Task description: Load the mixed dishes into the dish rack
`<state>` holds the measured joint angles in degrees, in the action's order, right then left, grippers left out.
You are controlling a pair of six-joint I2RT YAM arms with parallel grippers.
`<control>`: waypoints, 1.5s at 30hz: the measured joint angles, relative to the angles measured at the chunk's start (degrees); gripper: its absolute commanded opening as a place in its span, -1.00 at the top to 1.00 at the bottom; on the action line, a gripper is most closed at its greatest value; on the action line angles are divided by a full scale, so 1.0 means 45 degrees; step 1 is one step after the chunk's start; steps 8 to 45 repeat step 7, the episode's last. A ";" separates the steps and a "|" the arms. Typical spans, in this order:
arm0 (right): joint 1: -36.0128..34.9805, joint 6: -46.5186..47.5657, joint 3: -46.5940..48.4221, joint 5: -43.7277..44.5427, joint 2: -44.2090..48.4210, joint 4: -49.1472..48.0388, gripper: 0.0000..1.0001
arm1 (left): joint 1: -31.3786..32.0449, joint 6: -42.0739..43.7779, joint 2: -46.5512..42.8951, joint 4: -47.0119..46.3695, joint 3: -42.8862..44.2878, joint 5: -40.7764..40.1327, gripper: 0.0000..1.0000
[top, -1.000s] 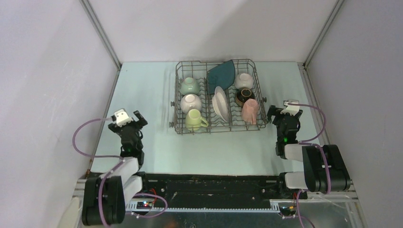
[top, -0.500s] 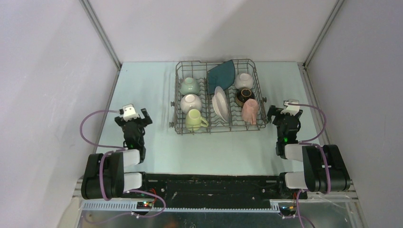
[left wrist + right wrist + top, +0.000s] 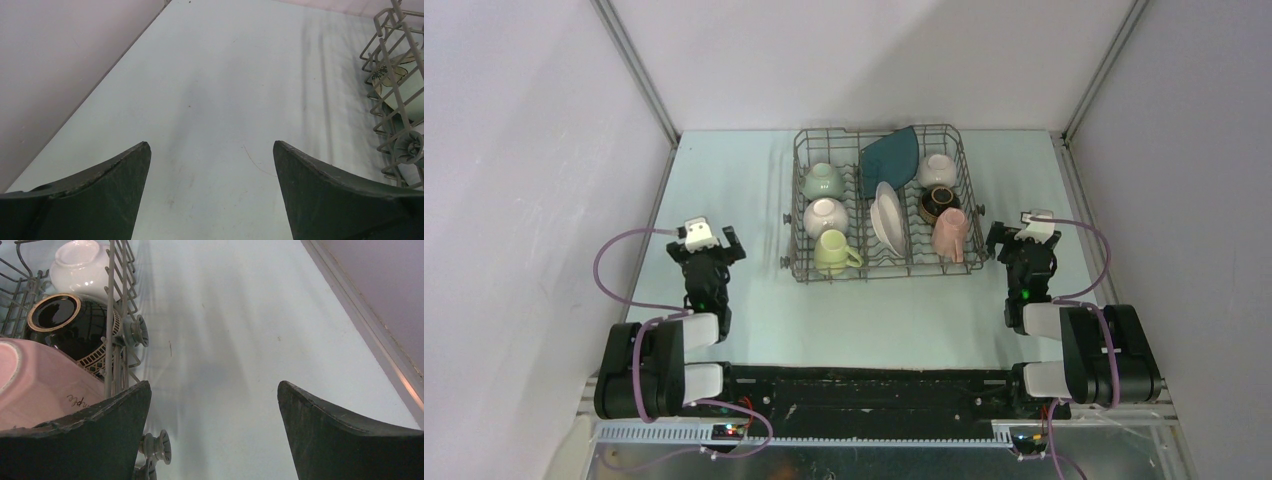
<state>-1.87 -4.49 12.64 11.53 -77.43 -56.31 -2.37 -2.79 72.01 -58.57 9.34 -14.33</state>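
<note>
Your desk (image 3: 744,200) is pale mint and the dish rack (image 3: 884,277) is grey wire. In it you have a dark teal angular plate (image 3: 889,153) at 12 o'clock, a white round plate (image 3: 887,220) at centre, a pale green bowl (image 3: 822,181) at 10, a pale yellow-green mug (image 3: 832,251) at 7, and a pink mug (image 3: 948,234) with dark script at 5. Your brown bowl (image 3: 70,322) reads glossy near-black, gold-rimmed, with a cream patterned band. The left claw (image 3: 210,190) and right claw (image 3: 212,430) are dull black.

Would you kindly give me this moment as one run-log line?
dish rack: holds all visible dishes | left claw: open, empty | right claw: open, empty
</note>
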 measured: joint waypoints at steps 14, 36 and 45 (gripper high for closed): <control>0.0000 0.0000 0.0000 -0.0005 0.0000 0.0000 -1.00 | 0.0000 0.0058 0.0000 0.0000 0.0000 0.0000 -0.99; 0.0000 0.0000 0.0000 -0.0005 0.0000 0.0000 -1.00 | 0.0000 0.0058 0.0000 0.0000 0.0000 0.0000 -0.99; 0.0000 0.0000 0.0000 -0.0005 0.0000 0.0000 -1.00 | 0.0000 0.0058 0.0000 0.0000 0.0000 0.0000 -0.99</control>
